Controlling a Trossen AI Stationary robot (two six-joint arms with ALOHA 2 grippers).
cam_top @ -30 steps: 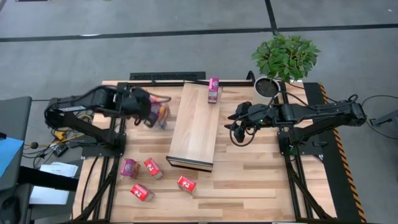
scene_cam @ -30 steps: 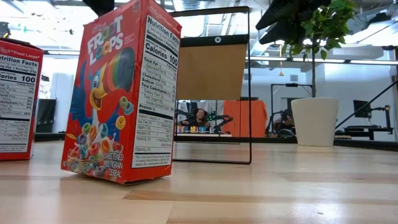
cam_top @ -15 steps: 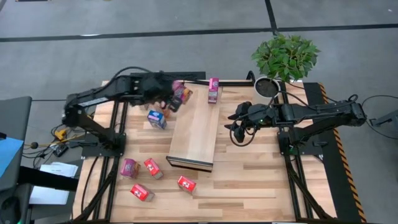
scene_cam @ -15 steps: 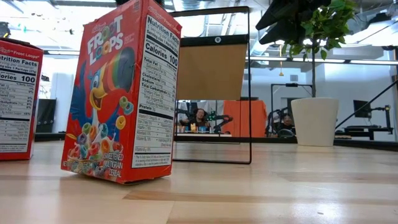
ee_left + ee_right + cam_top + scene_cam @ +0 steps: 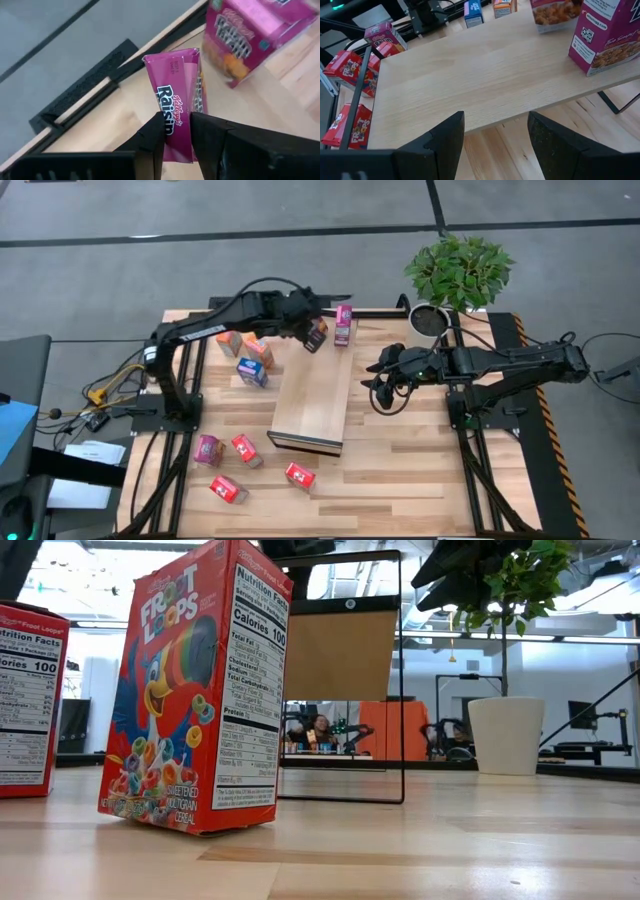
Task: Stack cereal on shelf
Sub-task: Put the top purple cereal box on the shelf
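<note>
My left gripper (image 5: pixel 312 330) is shut on a magenta cereal box (image 5: pixel 175 107) over the far left corner of the shelf (image 5: pixel 315 385), a pale wooden block. A second magenta box (image 5: pixel 343 325) stands upright on the shelf's far end, just right of the held one. My right gripper (image 5: pixel 385 385) is open and empty, right of the shelf. Two orange boxes (image 5: pixel 245 347) and a blue box (image 5: pixel 251 370) stand on the table left of the shelf. Several red boxes (image 5: pixel 246 450) lie near the shelf's near left corner. My left gripper pinches the magenta box between its two fingers (image 5: pixel 155 137), which sit on two opposite faces at the end nearest the wrist (image 5: pixel 176 135). The rest of the box juts out past the fingertips. It looks tilted and lifted above the shelf top.
A potted plant (image 5: pixel 458 272) stands at the table's far right corner. In the low view a red Froot Loops box (image 5: pixel 195 690) stands close to the camera, with another (image 5: pixel 25 700) at the left. In the low view the shelf's end face (image 5: pixel 340 655) sits on a wire frame.
My left gripper has carried the magenta box from the group of boxes left of the shelf toward the table's far and right edges. It is now over the shelf's far left corner. The orange and blue boxes have stayed on the table.
</note>
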